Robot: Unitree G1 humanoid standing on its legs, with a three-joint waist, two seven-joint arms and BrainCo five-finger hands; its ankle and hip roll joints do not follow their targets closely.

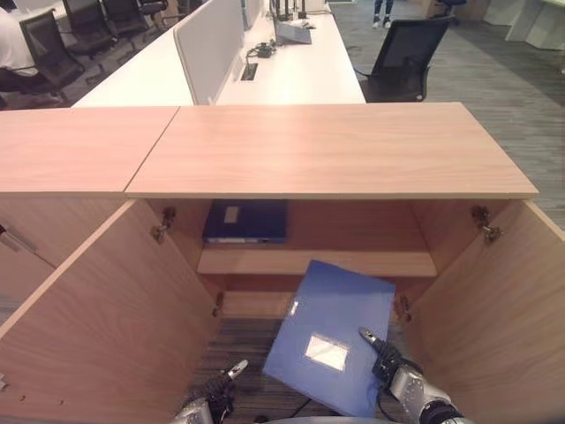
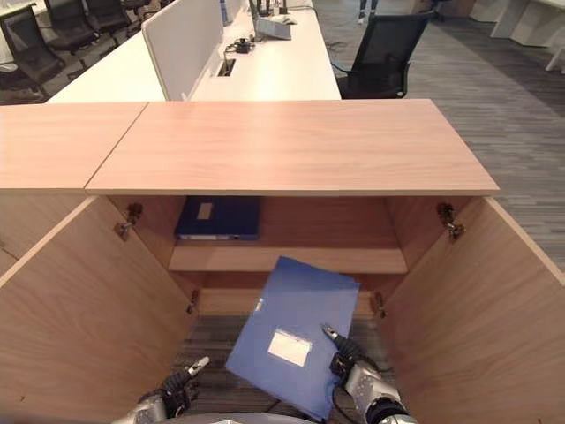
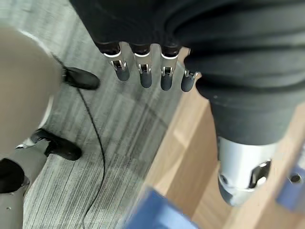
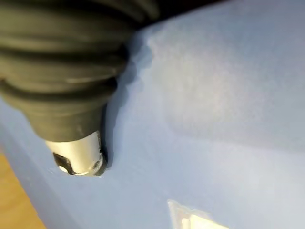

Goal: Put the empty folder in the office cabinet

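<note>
Right hand [image 1: 395, 371] fingers grasp the blue folder [image 1: 331, 331] before the open cabinet [image 1: 331, 150] shelving a navy binder [image 1: 246, 221]; left hand [image 1: 214, 396] released.

The office cabinet [image 1: 331, 150] is standing open in front of me, its two doors swinging out to either side. Its flat wooden top is lying bare. Inside, one shelf [image 1: 316, 261] is running across the middle, and a dark blue binder [image 1: 246, 221] is lying flat on it, toward my left end, touching nothing else. Below the shelf, the cabinet's bottom board [image 1: 256, 305] is showing as a pale strip, partly hidden. Grey striped carpet floor [image 1: 243, 349] is spreading out before the cabinet. Beyond the cabinet, a long white desk [image 1: 296, 75] is carrying some small devices at its far end.
</note>
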